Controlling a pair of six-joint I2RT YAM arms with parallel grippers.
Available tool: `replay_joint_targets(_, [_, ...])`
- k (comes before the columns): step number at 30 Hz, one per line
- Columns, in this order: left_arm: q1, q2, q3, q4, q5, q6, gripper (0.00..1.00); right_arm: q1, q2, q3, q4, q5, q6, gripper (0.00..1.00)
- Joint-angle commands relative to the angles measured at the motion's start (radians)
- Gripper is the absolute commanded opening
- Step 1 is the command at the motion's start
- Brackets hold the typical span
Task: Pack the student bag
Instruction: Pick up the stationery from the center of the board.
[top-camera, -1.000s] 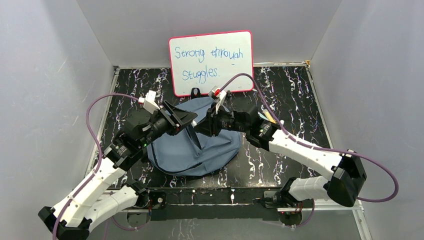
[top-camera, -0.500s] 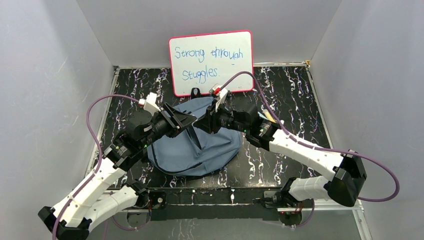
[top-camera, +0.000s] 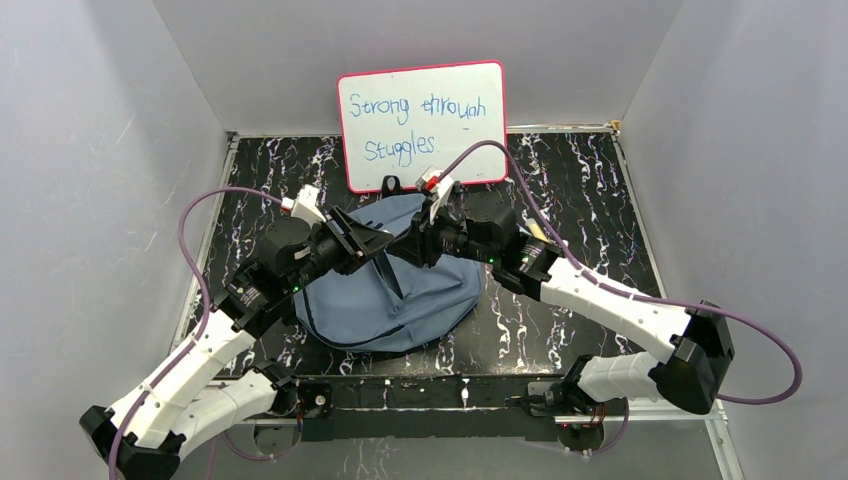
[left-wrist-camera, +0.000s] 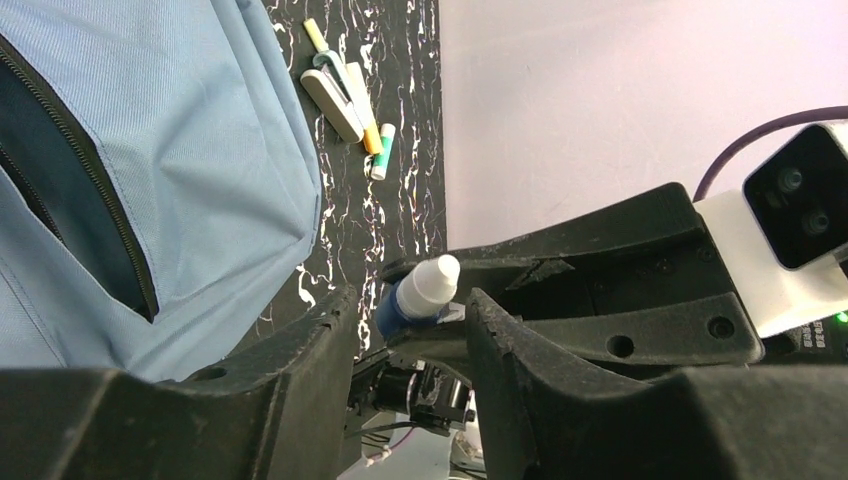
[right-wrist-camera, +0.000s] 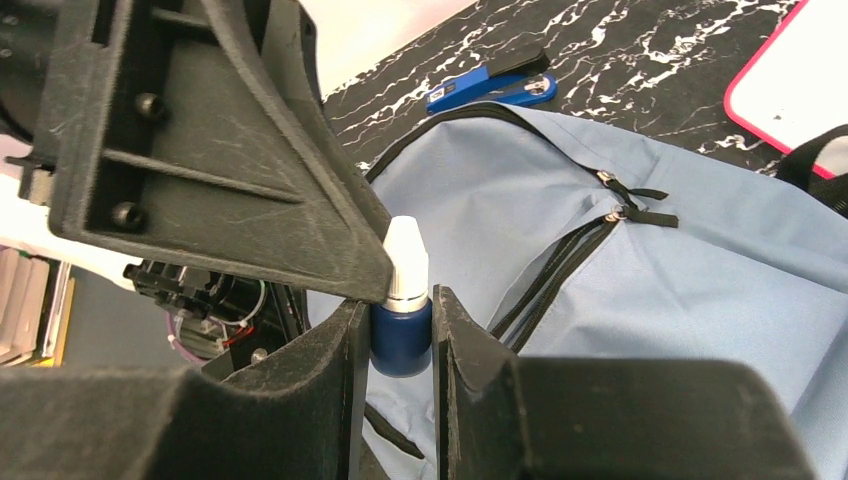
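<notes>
The grey-blue student bag (top-camera: 390, 295) lies flat mid-table with its dark zippers partly open; it also shows in the left wrist view (left-wrist-camera: 150, 140) and the right wrist view (right-wrist-camera: 660, 290). My right gripper (right-wrist-camera: 401, 335) is shut on a small dark-blue bottle with a white cap (right-wrist-camera: 403, 300) and holds it above the bag. My left gripper (left-wrist-camera: 405, 330) is open, with the bottle (left-wrist-camera: 420, 290) just beyond its fingertips. One left finger (right-wrist-camera: 220, 170) sits right beside the bottle's cap. In the top view both grippers, left (top-camera: 372, 240) and right (top-camera: 408, 247), meet over the bag.
A pink-framed whiteboard (top-camera: 422, 125) stands behind the bag. A blue stapler (right-wrist-camera: 490, 88) lies on the table left of the bag. A beige clip-like item (left-wrist-camera: 335, 100), a yellow pen (left-wrist-camera: 352, 95) and a small green-and-white stick (left-wrist-camera: 381, 160) lie right of it.
My left arm has barely moved. The right gripper still holds the bottle in about the same place.
</notes>
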Motion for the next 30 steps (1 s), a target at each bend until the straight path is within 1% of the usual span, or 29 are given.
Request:
replay_joint_targets(1, [-0.001,0.002,0.013,0.001,-0.008,0.013,0.39,0.02,-0.007,0.062,0.087,-0.052,-0.021,0.07])
replay_joint_targets(4, [-0.002,0.003,0.01,0.004,-0.005,0.011,0.34,0.02,-0.012,0.057,0.093,-0.048,-0.023,0.08])
replay_joint_targets(9, [-0.002,0.009,0.003,0.016,0.005,0.001,0.2,0.02,-0.006,0.063,0.098,-0.048,-0.023,0.09])
replay_joint_targets(13, [-0.002,0.004,0.001,0.017,0.008,-0.002,0.06,0.019,-0.005,0.06,0.099,-0.037,-0.019,0.15])
replay_joint_targets(15, [-0.002,-0.004,-0.002,0.017,0.006,-0.002,0.0,0.019,-0.006,0.058,0.098,-0.028,-0.018,0.18])
replay_joint_targets(17, [-0.001,-0.013,-0.007,0.017,0.003,-0.002,0.0,0.02,-0.009,0.056,0.097,-0.024,-0.012,0.25])
replay_joint_targets(20, [-0.002,-0.028,-0.017,0.016,-0.003,-0.002,0.0,0.021,-0.016,0.05,0.094,-0.018,-0.003,0.42])
replay_joint_targets(21, [-0.001,-0.032,-0.021,0.012,-0.005,-0.002,0.0,0.021,-0.02,0.049,0.089,-0.011,0.0,0.5])
replay_joint_targets(23, [-0.001,-0.04,-0.025,-0.003,-0.022,-0.003,0.0,0.021,-0.031,0.045,0.072,0.009,0.012,0.59])
replay_joint_targets(25, [-0.002,-0.05,-0.033,-0.025,-0.04,0.002,0.0,0.02,-0.044,0.043,0.041,0.048,0.03,0.65])
replay_joint_targets(28, [-0.001,-0.068,-0.052,-0.071,-0.123,0.015,0.0,0.02,-0.047,0.043,-0.023,0.101,0.056,0.71])
replay_joint_targets(30, [-0.001,-0.075,-0.054,-0.131,-0.185,0.036,0.0,0.022,-0.035,0.053,-0.075,0.139,0.072,0.73])
